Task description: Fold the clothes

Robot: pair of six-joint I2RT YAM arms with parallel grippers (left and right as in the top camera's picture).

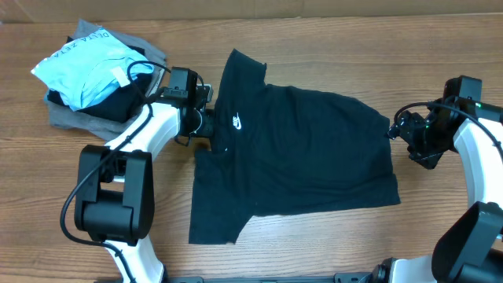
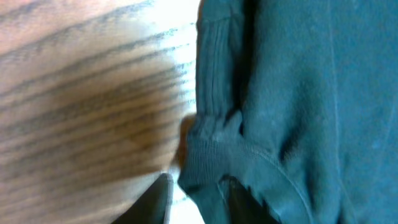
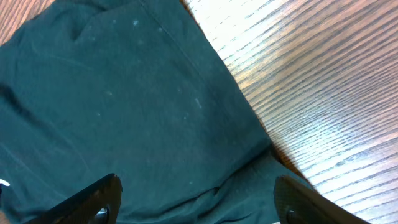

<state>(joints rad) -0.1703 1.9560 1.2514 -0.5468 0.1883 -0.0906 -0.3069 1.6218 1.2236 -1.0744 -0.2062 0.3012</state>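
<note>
The black T-shirt [image 1: 299,149] lies spread flat on the wooden table, its white swoosh logo [image 1: 236,122] near the collar at the left. My left gripper [image 1: 206,124] is at the collar. In the left wrist view its fingers [image 2: 199,202] stand a little apart astride the ribbed collar edge [image 2: 205,155], one over bare wood, one on the fabric. My right gripper [image 1: 397,130] is at the shirt's right edge. In the right wrist view its fingers [image 3: 196,199] are wide open over the fabric [image 3: 124,93], close to a corner of the hem.
A pile of clothes lies at the back left: a light blue garment with lettering [image 1: 90,67] on top of a grey garment [image 1: 67,118] and dark fabric. Bare wood [image 1: 440,220] surrounds the shirt.
</note>
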